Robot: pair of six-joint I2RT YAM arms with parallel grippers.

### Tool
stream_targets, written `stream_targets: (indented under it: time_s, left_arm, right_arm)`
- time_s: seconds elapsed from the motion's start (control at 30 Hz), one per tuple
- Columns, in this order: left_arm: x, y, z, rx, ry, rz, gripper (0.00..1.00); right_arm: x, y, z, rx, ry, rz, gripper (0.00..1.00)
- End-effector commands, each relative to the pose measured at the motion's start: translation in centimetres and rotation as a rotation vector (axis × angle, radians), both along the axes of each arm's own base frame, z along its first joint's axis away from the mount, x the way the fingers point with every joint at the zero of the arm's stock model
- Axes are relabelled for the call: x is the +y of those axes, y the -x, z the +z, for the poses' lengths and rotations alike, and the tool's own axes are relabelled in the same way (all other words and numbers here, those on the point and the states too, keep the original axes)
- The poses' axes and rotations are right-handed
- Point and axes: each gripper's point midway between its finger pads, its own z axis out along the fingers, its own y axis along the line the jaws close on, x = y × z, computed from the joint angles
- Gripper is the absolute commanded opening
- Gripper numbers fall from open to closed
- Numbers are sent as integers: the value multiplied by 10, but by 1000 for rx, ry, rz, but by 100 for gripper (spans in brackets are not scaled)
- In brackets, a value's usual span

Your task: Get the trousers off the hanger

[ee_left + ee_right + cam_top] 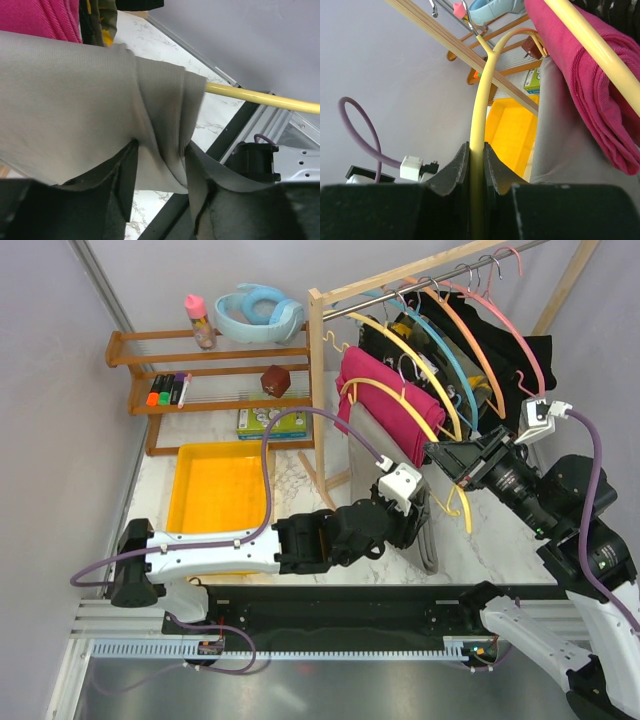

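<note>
A yellow hanger [463,505] is held off the rail, in front of it, and the grey trousers [430,535] are draped over its bar. My right gripper [452,458] is shut on that hanger's arm [479,100], the rod pinched between both jaws. My left gripper [412,508] is closing on a bunched fold of the grey trousers [75,90] below the hanger bar [260,96]. Magenta trousers [390,400] hang on the hanger behind. They also show in the right wrist view [590,100]. A camouflage pair [102,20] and black ones [520,350] hang further back.
The wooden rack post [318,370] stands left of the hangers. A yellow tray [215,490] lies on the marble table to the left. Behind it a wooden shelf [210,370] carries markers, a pink bottle, a blue ring and a box. Walls close in on both sides.
</note>
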Motion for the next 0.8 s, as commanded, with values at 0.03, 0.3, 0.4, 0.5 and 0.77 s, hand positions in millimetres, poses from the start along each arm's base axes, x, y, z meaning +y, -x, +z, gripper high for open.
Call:
stream_targets:
  time_s: [0.03,0.3,0.4,0.5,0.77]
  left_arm:
    - [0,-13,21,31,80,54,44]
    - [-1,-15,30,17,87,33,17]
    - [2,-13,34,12,77,19,2]
    - [9,-6,42,7,83,-17,2]
    - [43,11,63,-11,123,-88,2]
  right_arm:
    - [-15,19,68,-207,-129,-22,0]
    - [-15,21,62,-196,-128,-19,0]
    - [-16,20,60,-192,-124,-25,0]
    - [-18,17,52,-180,-95,-46,0]
    - [-22,14,33,-158,-37,-69,0]
